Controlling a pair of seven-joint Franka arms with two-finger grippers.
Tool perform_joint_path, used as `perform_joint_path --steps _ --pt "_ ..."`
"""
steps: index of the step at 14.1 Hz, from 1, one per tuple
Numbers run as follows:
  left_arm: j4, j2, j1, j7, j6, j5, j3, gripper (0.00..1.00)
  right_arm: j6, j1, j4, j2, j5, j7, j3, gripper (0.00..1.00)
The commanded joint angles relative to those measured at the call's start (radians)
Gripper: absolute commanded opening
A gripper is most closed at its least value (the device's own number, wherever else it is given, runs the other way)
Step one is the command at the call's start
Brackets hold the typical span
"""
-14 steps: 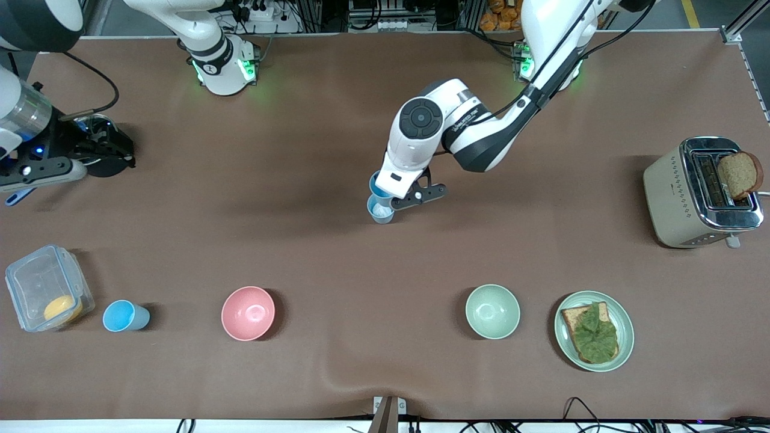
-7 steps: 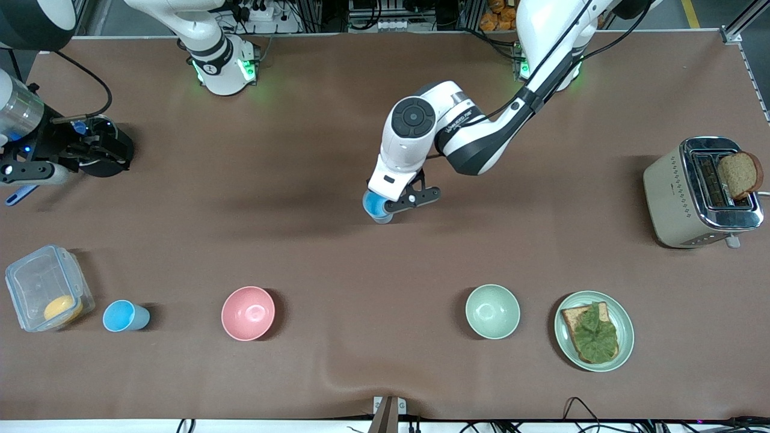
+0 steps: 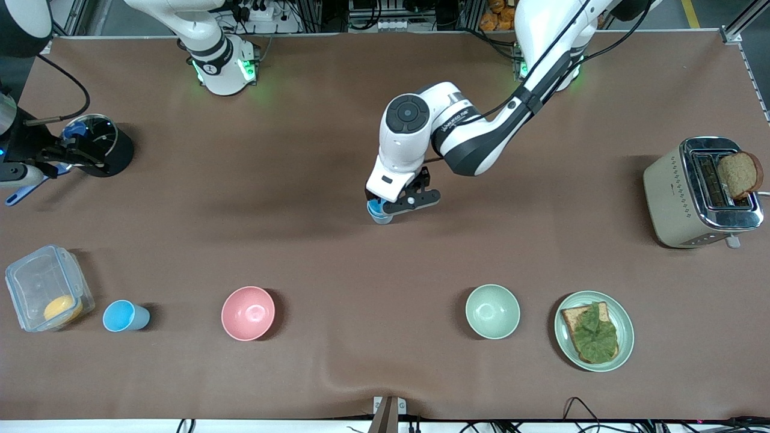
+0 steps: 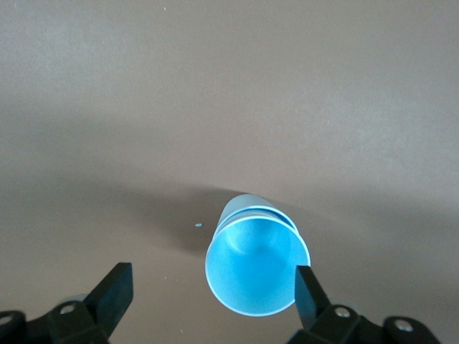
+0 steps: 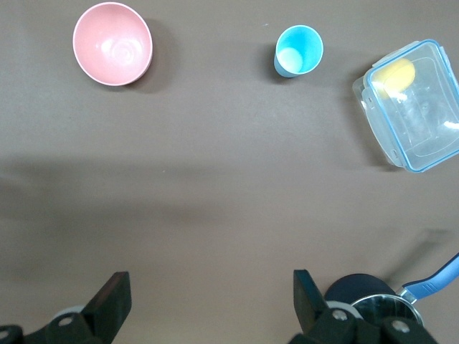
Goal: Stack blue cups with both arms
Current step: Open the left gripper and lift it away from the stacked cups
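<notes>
The left gripper (image 3: pixel 385 204) is at the centre of the front view, directly over the stacked cups (image 3: pixel 379 212). In the left wrist view its fingers (image 4: pixel 115 290) stand open on either side of the stack (image 4: pixel 257 266); one finger appears to touch the rim, and no grip is applied. That view shows one blue cup nested inside another, upright on the table (image 3: pixel 337 270).

The right gripper (image 3: pixel 45 162) is at the left edge of the front view, beside a black pot (image 3: pixel 102 150) with a blue utensil (image 3: pixel 24 191). In the right wrist view its fingers (image 5: pixel 115 301) stand open and hold nothing. The right arm is moving left in the front view.

A third cup (image 3: pixel 124 316) stands upright in the lower left of the front view, between a clear container (image 3: pixel 45 288) and the pink bowl (image 3: pixel 248 313). The green bowl (image 3: pixel 492 311) sits lower right of centre, beside a plate (image 3: pixel 625 334) bearing toast. A toaster (image 3: pixel 692 192) with a bread slice stands at the right edge.
</notes>
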Motion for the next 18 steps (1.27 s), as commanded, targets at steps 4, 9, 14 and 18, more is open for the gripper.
perform_joint_path --steps 4,9,14,18 --pt "0.017 -0.099 0.085 -0.01 -0.087 0.03 0.001 1.0 -0.024 -0.008 -0.011 -0.005 -0.006 -0.009 0.015 1.0" --pt "0.006 -0.202 0.222 0.055 -0.222 -0.002 -0.005 1.0 -0.039 0.014 0.006 -0.007 -0.006 -0.006 0.021 1.0" --pt "0.006 -0.289 0.407 0.348 -0.354 -0.08 -0.006 1.0 -0.072 0.021 0.027 -0.005 -0.006 -0.006 0.021 1.0" --pt "0.011 -0.399 0.578 0.615 -0.433 -0.18 -0.005 1.0 -0.072 0.023 0.027 -0.005 -0.006 -0.005 0.021 1.0"
